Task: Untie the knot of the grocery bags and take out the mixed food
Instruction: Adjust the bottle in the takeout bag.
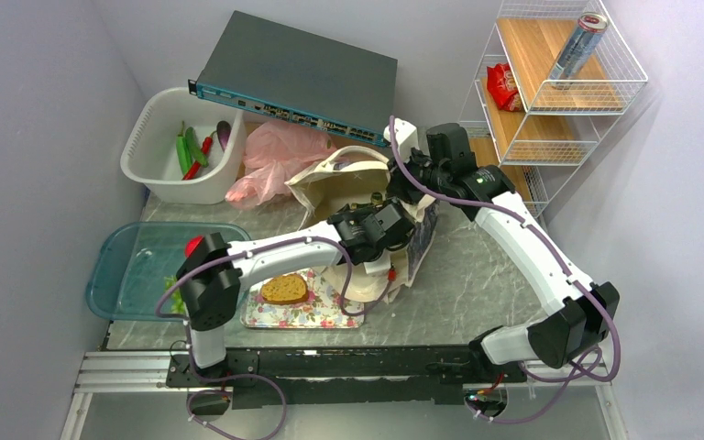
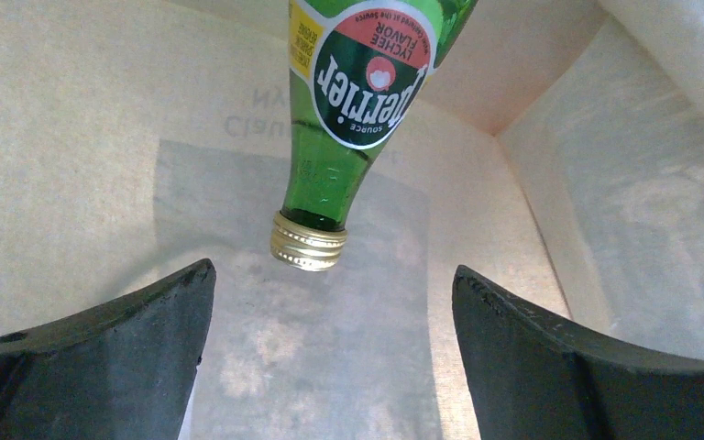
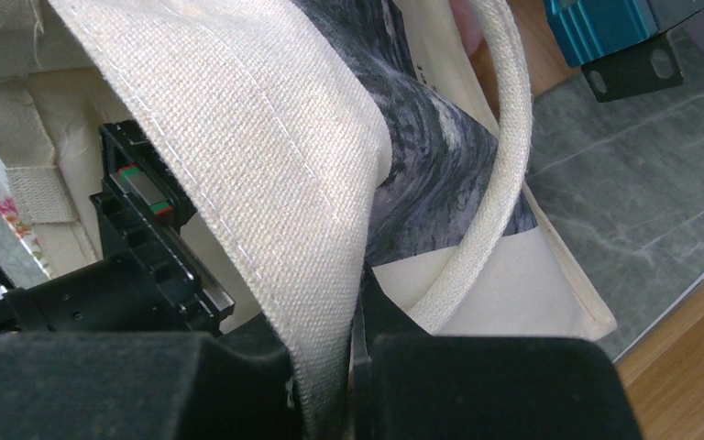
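Note:
In the left wrist view a green glass bottle [image 2: 344, 137] lies inside the beige canvas tote [image 1: 348, 183], its gold cap [image 2: 308, 244] pointing at me. My left gripper [image 2: 332, 270] is open just short of the cap, touching nothing. My right gripper [image 3: 335, 367] is shut on the tote's canvas rim [image 3: 266, 165] and holds the mouth up. The crumpled pink bag [image 1: 275, 158] lies behind the tote; I cannot make out its knot. A bread slice [image 1: 283, 290] rests on the floral tray [image 1: 325, 313]. Peppers [image 1: 186, 151] and an eggplant [image 1: 224, 134] sit in the white basket [image 1: 151, 170].
A teal tray [image 1: 137, 261] lies at the near left. A dark network switch [image 1: 298, 78] stands at the back. The wire shelf [image 1: 550, 101] at the right holds a silver can [image 1: 579, 46] and a red packet [image 1: 502, 87]. The tote's rope handle [image 3: 504, 137] arcs beside my right gripper.

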Action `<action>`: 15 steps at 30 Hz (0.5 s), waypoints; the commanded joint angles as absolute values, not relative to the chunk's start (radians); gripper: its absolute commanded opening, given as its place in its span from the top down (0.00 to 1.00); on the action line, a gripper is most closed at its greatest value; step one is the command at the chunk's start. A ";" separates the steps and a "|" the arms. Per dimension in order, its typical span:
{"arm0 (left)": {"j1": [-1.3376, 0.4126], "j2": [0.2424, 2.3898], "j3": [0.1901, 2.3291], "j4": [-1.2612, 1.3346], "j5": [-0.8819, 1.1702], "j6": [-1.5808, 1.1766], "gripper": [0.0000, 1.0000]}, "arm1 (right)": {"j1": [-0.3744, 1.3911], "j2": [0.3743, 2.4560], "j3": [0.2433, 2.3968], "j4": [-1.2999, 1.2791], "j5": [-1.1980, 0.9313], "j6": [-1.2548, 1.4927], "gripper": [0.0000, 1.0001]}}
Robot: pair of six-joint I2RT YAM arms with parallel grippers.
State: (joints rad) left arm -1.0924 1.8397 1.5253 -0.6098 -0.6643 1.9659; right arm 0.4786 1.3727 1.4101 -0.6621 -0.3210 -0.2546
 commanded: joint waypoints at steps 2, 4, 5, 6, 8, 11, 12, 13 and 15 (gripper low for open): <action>-1.108 1.679 1.593 -0.778 -0.573 1.694 0.01 | 0.497 1.349 1.418 -0.601 -0.409 -0.240 1.00; -1.107 1.672 1.664 -0.893 -0.514 1.515 0.00 | 0.497 1.348 1.416 -0.596 -0.409 -0.234 1.00; -1.106 1.669 1.696 -0.944 -0.483 1.435 0.00 | 0.497 1.348 1.415 -0.595 -0.410 -0.231 1.00; -1.106 1.661 1.724 -0.990 -0.441 1.346 0.01 | 0.497 1.348 1.412 -0.594 -0.411 -0.228 1.00; -1.104 1.632 1.752 -1.063 -0.321 1.175 0.01 | 0.498 1.349 1.411 -0.591 -0.411 -0.222 1.00; -1.059 1.539 1.685 -1.024 -0.055 0.937 0.01 | 0.497 1.356 1.417 -0.591 -0.417 -0.218 1.00; -1.036 1.497 1.643 -0.977 0.024 0.858 0.01 | 0.499 1.363 1.424 -0.595 -0.418 -0.217 1.00; -1.010 1.451 1.593 -0.905 0.082 0.766 0.01 | 0.498 1.367 1.434 -0.599 -0.420 -0.216 1.00; -0.951 1.332 1.462 -0.718 0.193 0.550 0.01 | 0.497 1.376 1.444 -0.603 -0.418 -0.215 1.00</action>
State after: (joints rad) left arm -1.0447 1.5070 1.6176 -0.9146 -0.1429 1.0370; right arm 0.4816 1.3735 1.4021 -0.6643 -0.3325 -0.2420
